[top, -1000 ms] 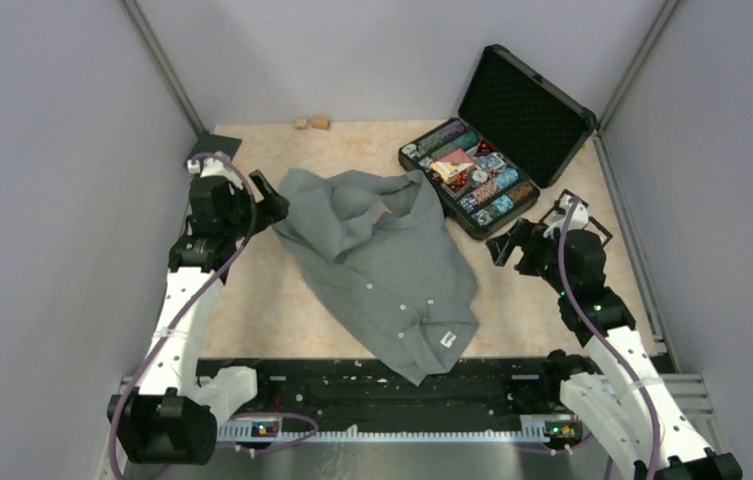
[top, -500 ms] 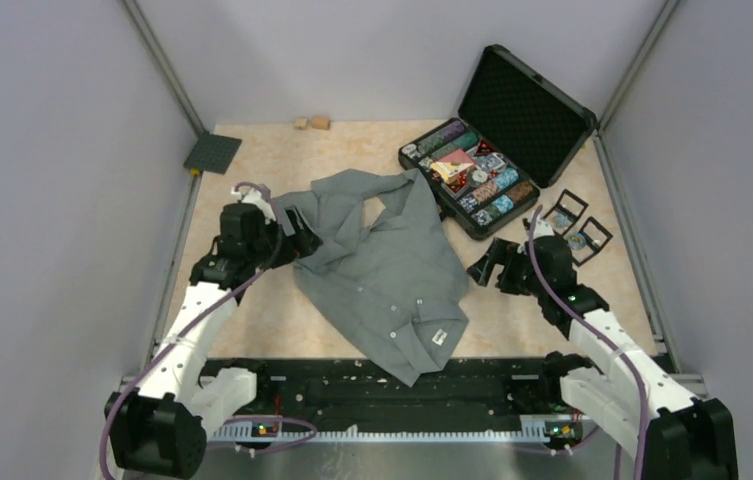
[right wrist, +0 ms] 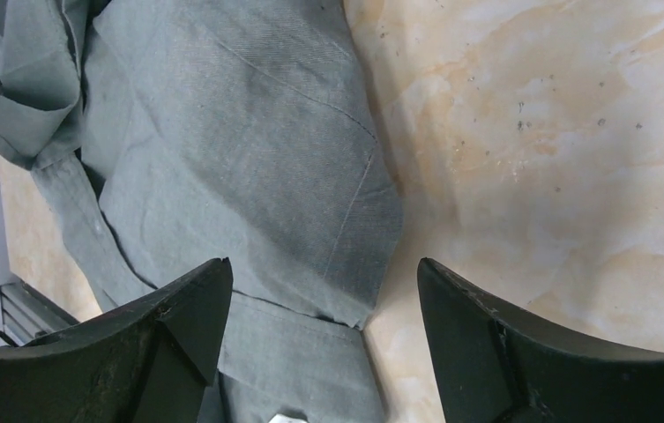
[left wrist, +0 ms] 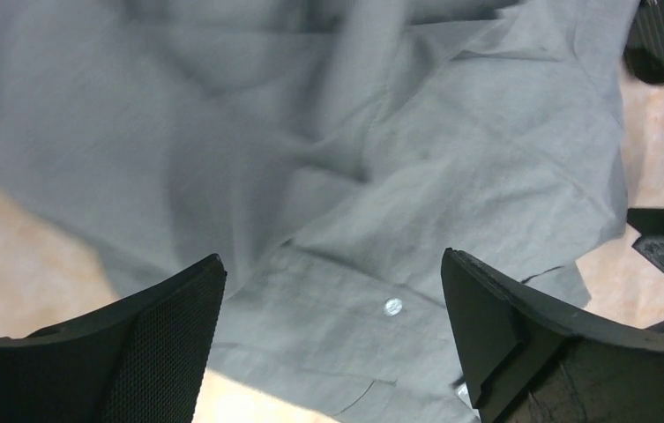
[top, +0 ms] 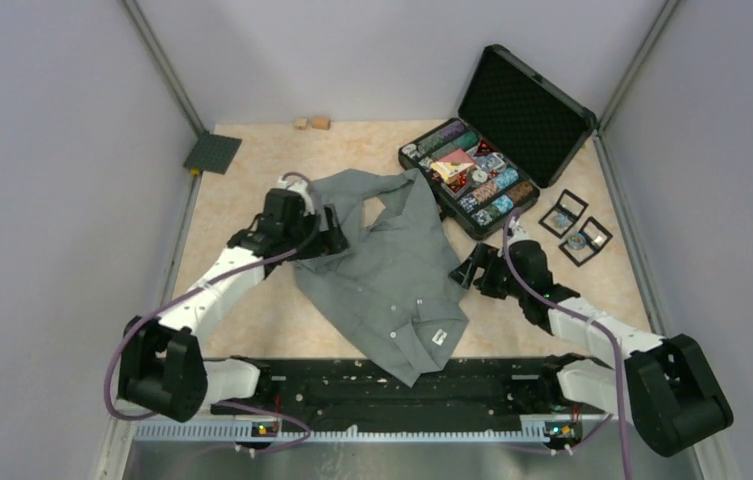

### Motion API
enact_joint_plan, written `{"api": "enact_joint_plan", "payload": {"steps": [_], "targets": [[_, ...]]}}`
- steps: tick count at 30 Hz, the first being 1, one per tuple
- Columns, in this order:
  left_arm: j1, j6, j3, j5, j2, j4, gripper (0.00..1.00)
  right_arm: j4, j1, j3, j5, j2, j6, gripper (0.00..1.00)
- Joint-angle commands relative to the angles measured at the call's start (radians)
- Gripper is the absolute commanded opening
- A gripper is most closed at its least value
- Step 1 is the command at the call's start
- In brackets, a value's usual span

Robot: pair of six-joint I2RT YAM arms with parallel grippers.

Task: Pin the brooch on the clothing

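Both arms had swung inward, jaws apart: left gripper [top: 337, 240] over the shirt [top: 392, 275], ten o'clock edge; right gripper [top: 465, 272] at its three o'clock edge.

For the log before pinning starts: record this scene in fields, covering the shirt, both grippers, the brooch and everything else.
shirt: grey, crumpled, centre of the top view, white label at its near end
left gripper: open, over the shirt's left-hand part, holding nothing
right gripper: open, at the shirt's right-hand edge, holding nothing
brooch: cannot be made out
case: open, far right, rows of colourful chips inside
small boxes: two, beside the case
dark pad: far left corner
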Motion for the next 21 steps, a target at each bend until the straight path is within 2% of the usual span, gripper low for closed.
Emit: {"api": "enact_joint_plan", "payload": {"steps": [1,4,8,12,14,15,17,19,20,21], "targets": [[-0.207,0.158,0.184,-0.220,0.117,-0.033,0.95,0.152,0.009,-0.017,-0.006,0.043,0.028,0.78],[-0.267,0.189,0.284,-0.410,0.256,-0.139,0.96,0.173,0.009,-0.024,-0.017,0.069,0.028,0.79],[-0.285,0.188,0.352,-0.601,0.404,-0.191,0.96,0.218,0.008,-0.035,-0.037,0.099,0.028,0.79],[-0.286,0.178,0.358,-0.656,0.451,-0.181,0.92,0.261,0.009,-0.033,-0.059,0.134,0.027,0.71],[-0.286,0.180,0.347,-0.639,0.458,-0.160,0.81,0.277,0.009,-0.029,-0.065,0.150,0.023,0.64],[-0.286,0.182,0.341,-0.638,0.462,-0.151,0.67,0.283,0.009,-0.025,-0.069,0.159,0.017,0.59],[-0.285,0.186,0.334,-0.664,0.473,-0.149,0.40,0.276,0.009,-0.008,-0.078,0.169,0.003,0.34],[-0.285,0.181,0.318,-0.726,0.464,-0.143,0.04,0.238,0.009,0.011,-0.059,0.151,-0.014,0.05],[-0.280,0.179,0.301,-0.751,0.439,-0.125,0.00,0.204,0.009,0.023,-0.038,0.130,-0.026,0.00],[-0.272,0.179,0.280,-0.763,0.408,-0.105,0.00,0.158,0.009,0.041,-0.008,0.101,-0.042,0.00]]}}
